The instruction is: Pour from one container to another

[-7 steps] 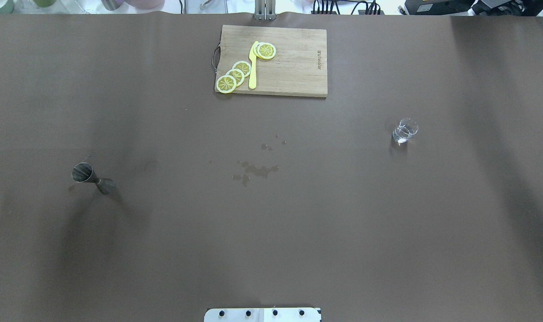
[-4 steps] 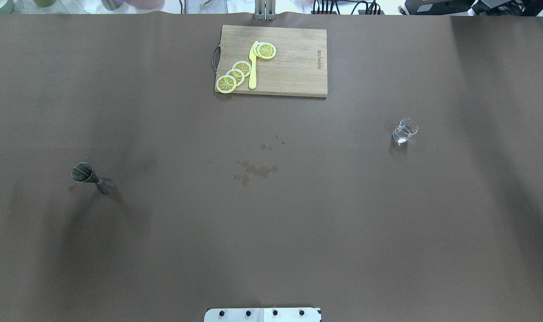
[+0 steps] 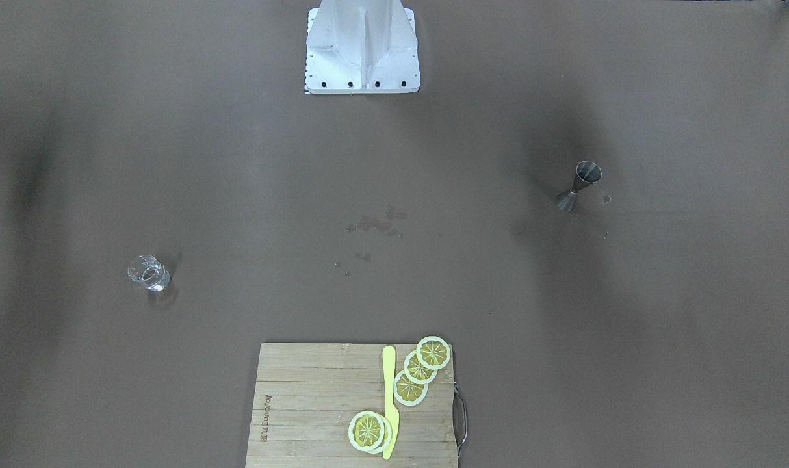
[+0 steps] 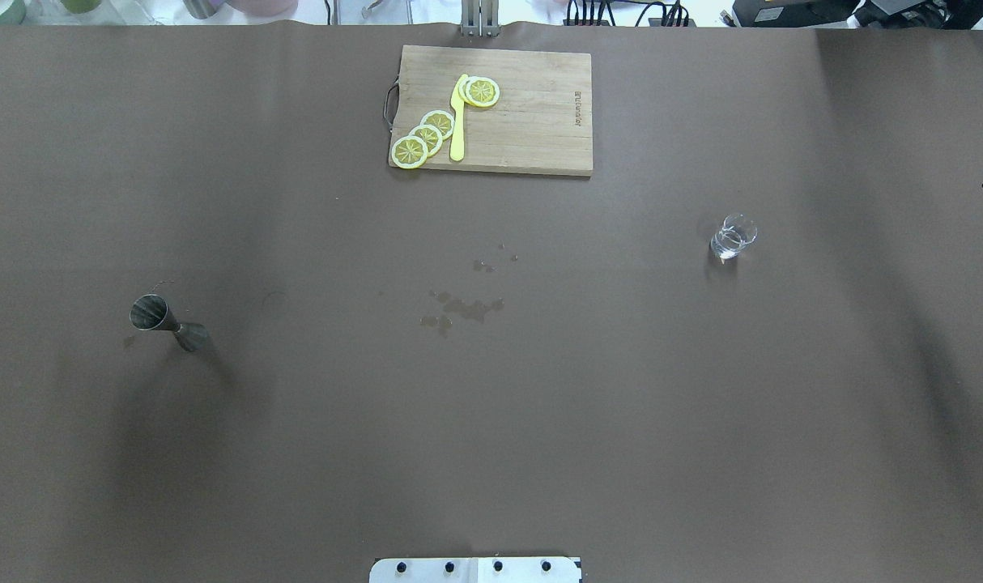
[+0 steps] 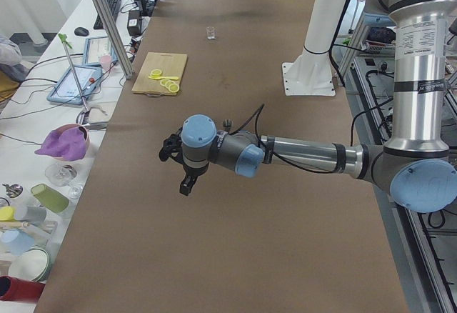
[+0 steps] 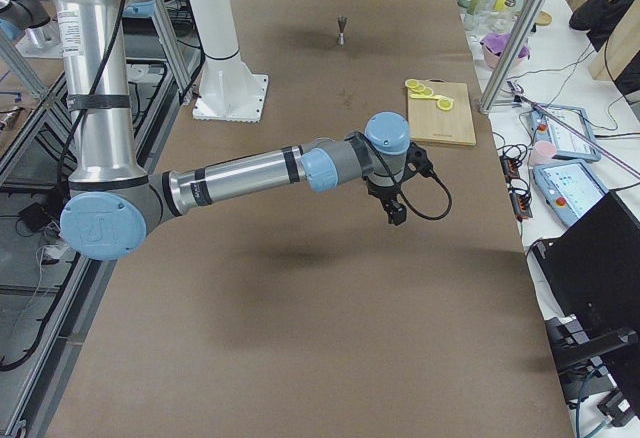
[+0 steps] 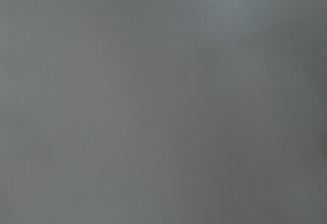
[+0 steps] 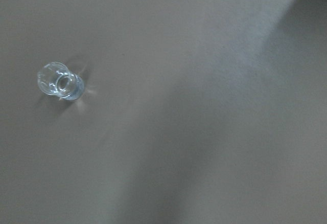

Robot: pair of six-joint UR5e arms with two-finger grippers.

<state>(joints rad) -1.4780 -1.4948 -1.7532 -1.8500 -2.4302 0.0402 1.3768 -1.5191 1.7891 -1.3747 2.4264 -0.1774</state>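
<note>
Right gripper hangs over the table well right of the cutting board, a dark tip of it now showing at the overhead view's right edge where none showed before; whether it or the left gripper is spread or closed I cannot tell. The clear glass, right of the board and nearer the robot, and the upright jigger, far to the board's left, stand untouched where they were. Lemon slices and a yellow knife lie on the board unchanged.
</note>
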